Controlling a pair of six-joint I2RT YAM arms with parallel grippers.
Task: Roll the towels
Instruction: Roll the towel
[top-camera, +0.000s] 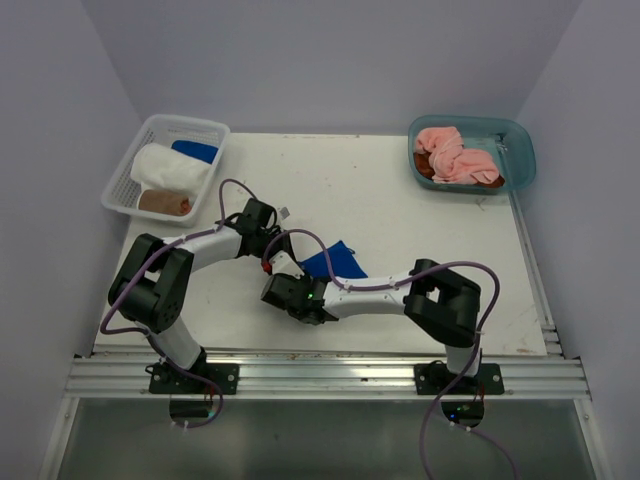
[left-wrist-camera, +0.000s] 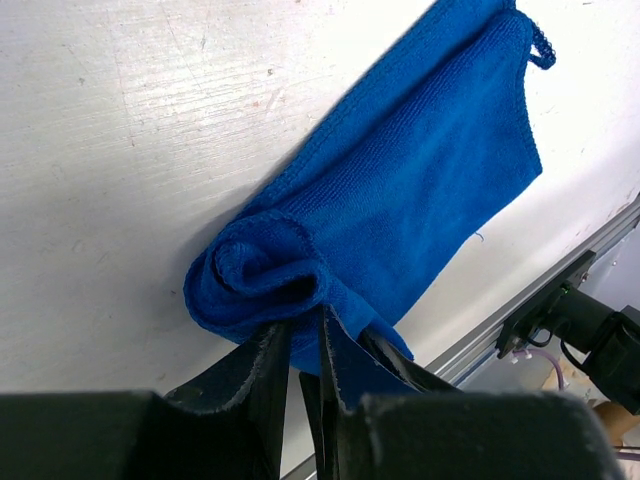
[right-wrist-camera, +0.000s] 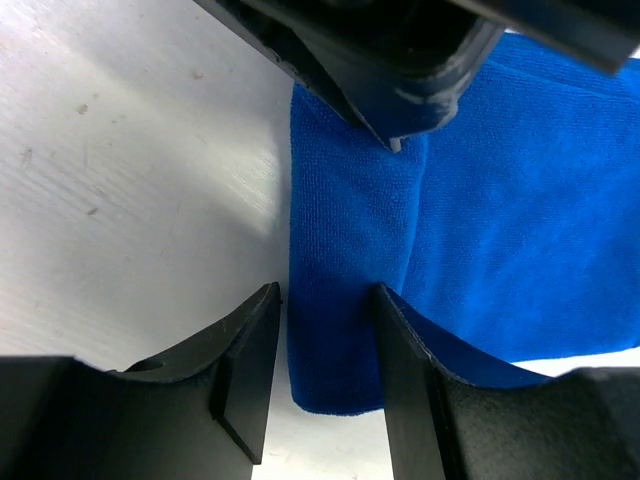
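– At mid-table, just beyond the arms: what is pictured?
– A blue towel (top-camera: 338, 262) lies on the white table (top-camera: 420, 200), its left end curled into a loose roll. The left gripper (left-wrist-camera: 305, 335) pinches that roll. The right gripper (right-wrist-camera: 327, 298) hangs over the same end, jaws spread, gripping nothing.
– How will it handle?
– Likely light, soft and floppy. It looks apt to sag and unwind if released. Best taken at the rolled end, across every layer, never by one loose edge.
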